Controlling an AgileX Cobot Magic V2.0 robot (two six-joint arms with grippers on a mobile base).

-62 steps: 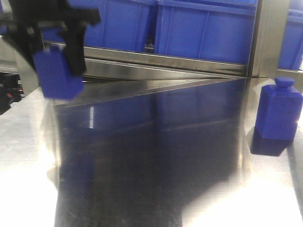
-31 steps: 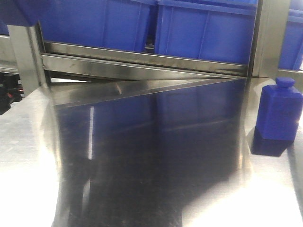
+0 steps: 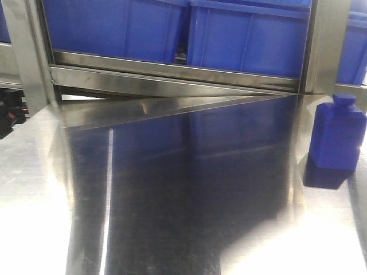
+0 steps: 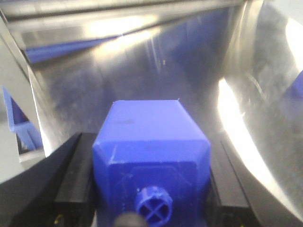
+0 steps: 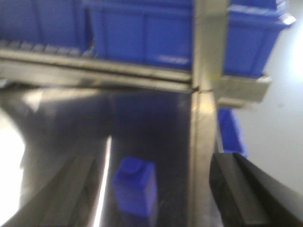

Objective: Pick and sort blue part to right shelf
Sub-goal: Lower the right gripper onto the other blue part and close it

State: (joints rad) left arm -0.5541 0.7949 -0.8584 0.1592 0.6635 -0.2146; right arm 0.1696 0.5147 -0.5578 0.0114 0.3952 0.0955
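Clamping blue part (image 4: 150, 142), left tool (image 4: 151, 158); bins (image 3: 246, 34), contents hidden.

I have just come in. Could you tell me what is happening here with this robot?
The left hand is shut on a blue part. The right hand is open, facing a second blue part, which stands upright on the steel table near the right shelf with its blue bins.

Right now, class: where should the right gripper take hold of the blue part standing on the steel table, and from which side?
Probably from above, closing across the flat side walls of the blue part, below its narrow cap: it stands upright and alone, though the open right gripper now points nearly level towards it.
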